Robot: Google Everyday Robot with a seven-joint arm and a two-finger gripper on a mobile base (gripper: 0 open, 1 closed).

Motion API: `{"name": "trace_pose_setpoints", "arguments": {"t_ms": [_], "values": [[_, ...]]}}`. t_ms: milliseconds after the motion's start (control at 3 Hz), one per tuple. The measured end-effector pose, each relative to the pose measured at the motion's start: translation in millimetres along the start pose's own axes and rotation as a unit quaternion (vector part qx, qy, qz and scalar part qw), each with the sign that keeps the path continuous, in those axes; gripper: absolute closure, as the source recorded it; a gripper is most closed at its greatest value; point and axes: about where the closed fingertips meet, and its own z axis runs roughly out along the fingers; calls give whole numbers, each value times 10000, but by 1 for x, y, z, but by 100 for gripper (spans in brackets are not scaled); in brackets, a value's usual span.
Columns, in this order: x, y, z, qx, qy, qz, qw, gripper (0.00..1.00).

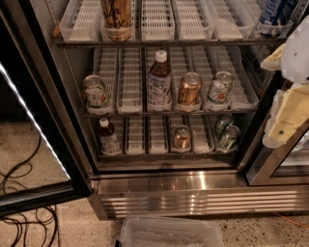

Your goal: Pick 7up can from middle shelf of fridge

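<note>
The fridge (193,193) stands open in front of me. On its middle shelf (130,114) the 7up can (95,91) stands upright in the second lane from the right, pale with an orange-red patch. My gripper (284,103) is at the right edge of the view, outside the fridge by the right door frame, a short way to the right of the 7up can and holding nothing. A brown bottle (159,79), a copper-gold can (189,89) and a silver-white can with a small red spot stand further left on the same shelf.
The top shelf holds a tall tan can (116,19) and a blue carton (275,14). The bottom shelf holds a small bottle (108,137), a copper can (182,138) and green cans (227,135). The open door (34,120) is at the left. Cables (24,217) lie on the floor. A clear plastic bin (169,234) sits below.
</note>
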Motion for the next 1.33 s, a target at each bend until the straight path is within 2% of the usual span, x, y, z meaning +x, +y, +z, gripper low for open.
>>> {"name": "trace_pose_setpoints", "arguments": {"t_ms": [333,667,1000,1333], "values": [[0,0,0,0,-1,0,10000,0],[-12,-3,15,136,-279,73,9995,0],[-45,1,54,171,-906,161,9956,0],[-87,-2,91,186,-1592,383,9863,0]]}}
